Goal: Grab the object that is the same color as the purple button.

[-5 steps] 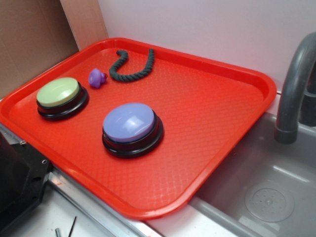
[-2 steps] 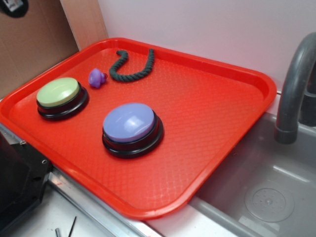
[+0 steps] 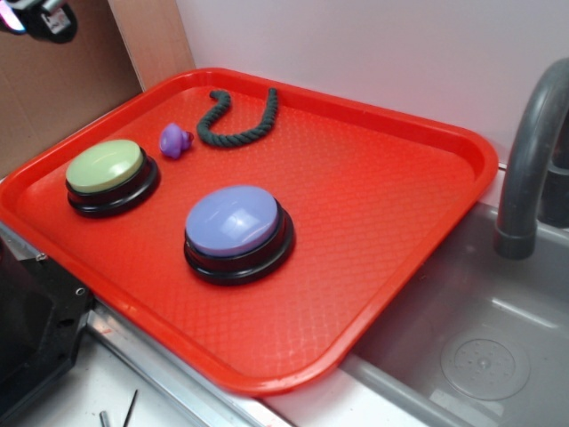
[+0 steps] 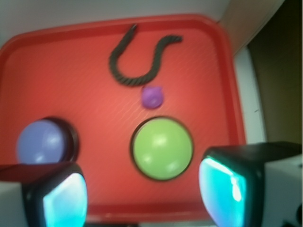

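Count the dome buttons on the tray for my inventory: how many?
2: the purple button near the red tray's front middle, the yellow-green button at its left. None looks hidden.

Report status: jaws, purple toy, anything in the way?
Gripper open, high above tray, holding nothing. Purple toy untouched between green button and rope. Nothing over it; both sit close.

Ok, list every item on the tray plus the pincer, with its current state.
pincer: open, empty, high above the tray
purple toy: loose on tray, untouched
purple button: upright, unpressed
green button: upright, unpressed
rope: lying curled in a U
red tray: flat beside sink
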